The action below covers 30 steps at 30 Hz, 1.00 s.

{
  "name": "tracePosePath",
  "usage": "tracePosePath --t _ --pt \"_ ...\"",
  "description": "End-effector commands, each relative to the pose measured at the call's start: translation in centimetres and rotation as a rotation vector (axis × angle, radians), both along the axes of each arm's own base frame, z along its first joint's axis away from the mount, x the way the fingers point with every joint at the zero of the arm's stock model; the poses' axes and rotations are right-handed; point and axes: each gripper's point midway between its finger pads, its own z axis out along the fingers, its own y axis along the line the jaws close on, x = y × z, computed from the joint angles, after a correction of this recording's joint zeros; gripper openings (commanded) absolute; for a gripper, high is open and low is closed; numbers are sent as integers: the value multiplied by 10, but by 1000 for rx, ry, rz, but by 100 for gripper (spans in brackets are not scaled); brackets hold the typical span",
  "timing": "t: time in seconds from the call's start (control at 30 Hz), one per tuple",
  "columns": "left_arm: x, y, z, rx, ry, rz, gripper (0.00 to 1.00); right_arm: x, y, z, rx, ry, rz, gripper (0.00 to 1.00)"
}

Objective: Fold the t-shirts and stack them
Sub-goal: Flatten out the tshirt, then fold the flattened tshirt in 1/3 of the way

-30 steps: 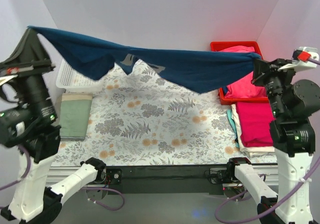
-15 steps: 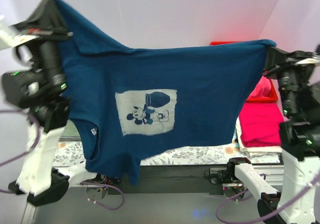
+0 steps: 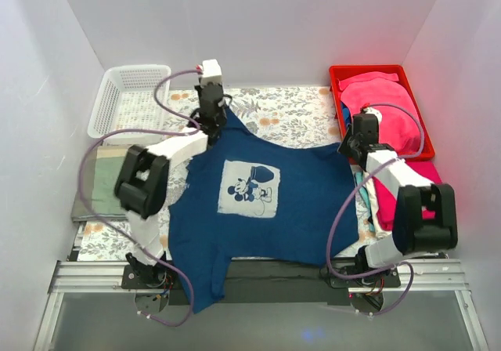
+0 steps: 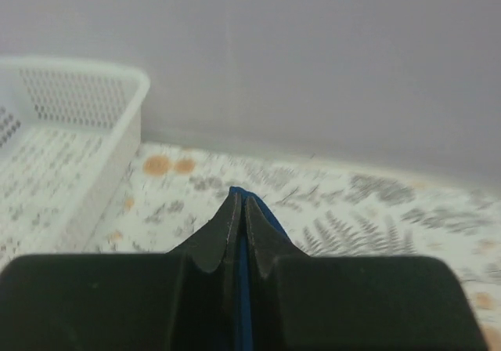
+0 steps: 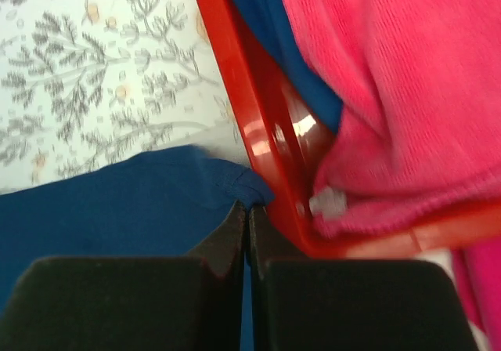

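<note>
navy shirt coming down over the table, both far corners pinched

at far left sit the white basket (image 3: 117, 104) and, nearer, a folded green cloth (image 3: 94, 186). half a second ago the left gripper (image 3: 214, 122) held its corner high in the air. now it reaches low over the far side of the table, and the left wrist view shows its jaws pressed together on a thin edge of blue cloth. the navy t-shirt (image 3: 305, 202) no longer hangs stretched between the arms. it is still coming down, spread out over the table, mouse print (image 3: 249, 188) up, with its near-left part trailing over the near edge. the right gripper (image 3: 349, 149) has come down too and pinches the other far corner, just beside the red bin (image 3: 338, 81). the bin holds loose pink shirts (image 3: 383, 104), and folded magenta shirts (image 3: 382, 208) lie in front of it.

the spreading step looks nearly done. letting go and folding should follow, though the overhang and a few wrinkles may want smoothing first.

the surface is a floral cover (image 3: 290, 108), boxed in by plain white walls (image 3: 266, 22).
</note>
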Motion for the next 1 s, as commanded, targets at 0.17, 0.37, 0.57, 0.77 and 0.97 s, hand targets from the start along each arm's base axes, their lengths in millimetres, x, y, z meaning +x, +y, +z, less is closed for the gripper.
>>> tracePosePath --t 0.17,0.37,0.57,0.77,0.97 --pt "75 18 -52 63 -70 316 0 127 17 33 29 -219 -20 1" --pt "106 32 -70 53 -68 365 0 172 19 25 -12 -214 -5 1" --pt "106 55 -43 17 -165 443 0 186 22 18 -7 -197 -7 1" --pt "104 67 -26 -30 -209 432 0 200 17 25 -13 -217 -11 1" --pt "109 59 -24 -26 -187 361 0 208 10 31 -25 -222 -12 1"
